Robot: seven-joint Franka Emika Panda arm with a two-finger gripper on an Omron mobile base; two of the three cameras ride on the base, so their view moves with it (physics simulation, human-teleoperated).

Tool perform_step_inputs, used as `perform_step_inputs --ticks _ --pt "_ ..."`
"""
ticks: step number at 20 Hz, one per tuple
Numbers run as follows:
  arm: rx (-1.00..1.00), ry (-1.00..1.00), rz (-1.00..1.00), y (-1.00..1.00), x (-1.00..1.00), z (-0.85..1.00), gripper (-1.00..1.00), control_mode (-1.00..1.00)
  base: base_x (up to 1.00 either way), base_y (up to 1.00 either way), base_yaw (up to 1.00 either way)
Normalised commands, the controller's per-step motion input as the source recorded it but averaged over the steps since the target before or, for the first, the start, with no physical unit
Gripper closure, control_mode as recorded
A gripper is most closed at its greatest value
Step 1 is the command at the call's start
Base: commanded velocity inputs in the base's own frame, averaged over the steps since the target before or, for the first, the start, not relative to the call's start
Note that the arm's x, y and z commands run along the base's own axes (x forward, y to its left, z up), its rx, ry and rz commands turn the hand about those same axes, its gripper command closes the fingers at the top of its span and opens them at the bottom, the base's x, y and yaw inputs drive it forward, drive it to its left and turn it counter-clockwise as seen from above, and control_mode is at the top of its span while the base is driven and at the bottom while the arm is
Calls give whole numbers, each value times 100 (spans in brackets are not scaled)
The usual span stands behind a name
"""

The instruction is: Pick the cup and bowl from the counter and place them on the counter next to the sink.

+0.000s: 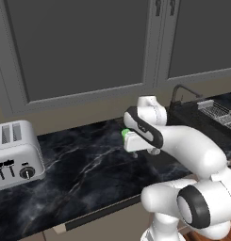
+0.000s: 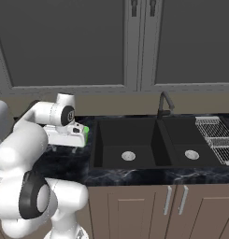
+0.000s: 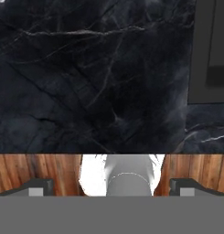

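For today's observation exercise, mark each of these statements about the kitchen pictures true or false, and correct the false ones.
1. A toaster stands on the black counter. True.
2. The gripper is clamped on a bowl. False: its fingers stand wide apart with nothing between them.
3. The sink has two basins. True.
4. The faucet is bright red. False: it is dark.
5. A wire rack lies at the right end of the sink. True.
6. The cabinet doors above the counter hang open. False: they are closed.
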Motion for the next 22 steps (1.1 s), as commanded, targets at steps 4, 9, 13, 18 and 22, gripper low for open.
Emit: perform_step_inputs --ticks 4,9,13,18,22 --pt "0 0 0 0 0 0 -100 100 -20 0 0" --pt "0 0 0 0 0 0 -100 100 -100 0 0" --pt "0 0 0 0 0 0 -100 100 -90 0 -1" --pt "0 0 0 0 0 0 -100 100 -4 43 -12" --pt "0 0 0 0 0 0 -100 100 -12 100 -11"
